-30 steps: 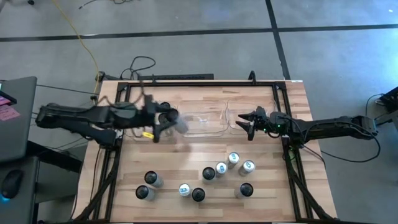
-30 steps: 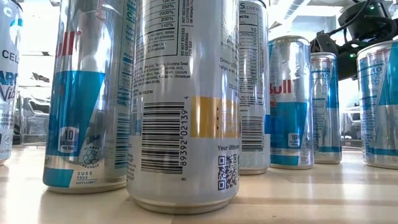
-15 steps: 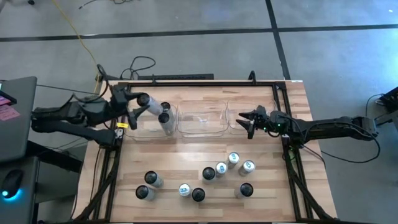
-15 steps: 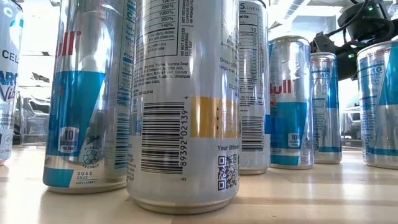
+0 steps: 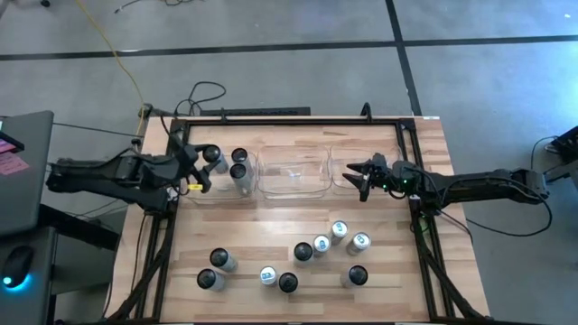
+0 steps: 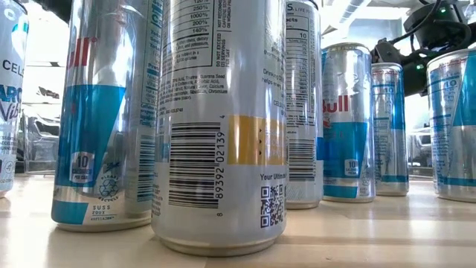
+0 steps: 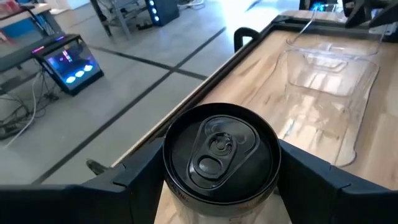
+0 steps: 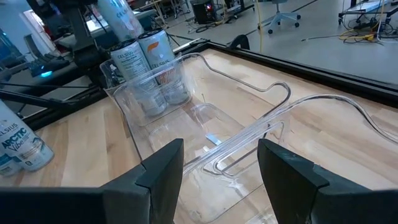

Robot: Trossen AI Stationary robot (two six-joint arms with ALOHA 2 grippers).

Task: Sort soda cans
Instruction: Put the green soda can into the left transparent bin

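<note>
The left gripper [image 5: 200, 168] holds a black-topped soda can [image 7: 221, 155] clamped between its fingers [image 7: 140, 177], over the left clear bin [image 5: 191, 192], just beside another can [image 5: 239, 171] standing there. Released off-level, it could knock that neighbour over. The right gripper [image 5: 359, 177] waits with fingers spread above the right bin [image 8: 205, 134].

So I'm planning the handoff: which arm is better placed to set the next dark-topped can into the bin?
The left. Its gripper already has a dark-topped can between its fingers at the left bin, beside the can there. The right gripper waits open by the right bin.
</note>
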